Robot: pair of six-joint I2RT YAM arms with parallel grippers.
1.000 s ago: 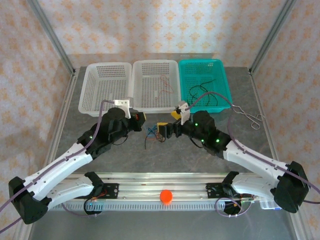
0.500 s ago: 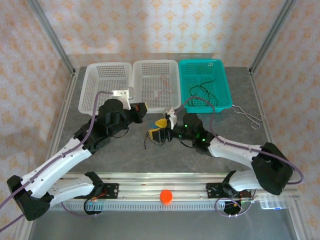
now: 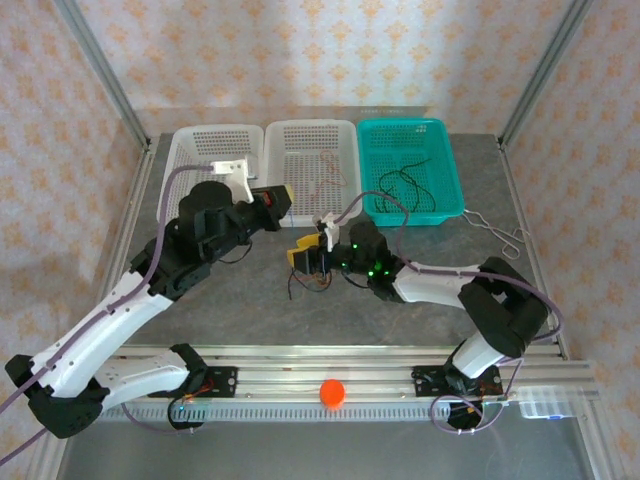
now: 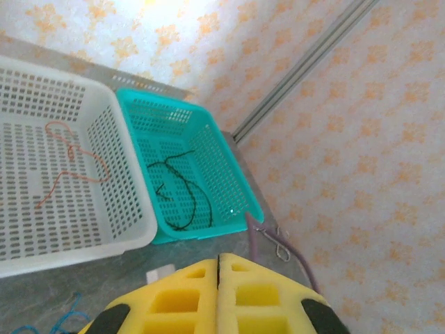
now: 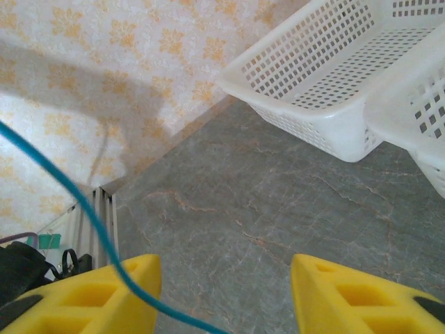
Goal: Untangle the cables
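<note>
Roughly at the middle of the grey stone-patterned surface (image 3: 400, 320) lies the small tangle of thin black, red and blue wires (image 3: 308, 279), and the right hand (image 3: 300, 256) sits low, directly over it. Seen from its own wrist, the yellow foam pads (image 5: 361, 299) stand apart at a middling gap. One blue wire (image 5: 69, 195) arcs across the left pad and down into the gap. Nothing is pinched there, so I judge the hand is placed to close on that strand and draw it free of the knot.

The left hand (image 3: 284, 196) hangs higher, towards the far edge, just in front of the middle white perforated plastic basket (image 3: 311, 124). Its pads (image 4: 174, 303) are pressed flat together with no wire showing in the seam, but it is holding a thin blue wire.

Three baskets line the far edge, apparently one per colour. A thin red wire (image 3: 330, 168) already lies in the middle one. A thin black wire (image 3: 412, 190) lies in the teal plastic basket (image 3: 400, 122) beside it, towards the right edge. I would guess the blue strand is meant for the second white basket (image 3: 215, 129), near the far left corner.

Silver metal forceps (image 3: 497, 233) lie near the right edge, well apart from the work. The likely snag is that a pull on the blue strand drags the rest of the tangle along.
</note>
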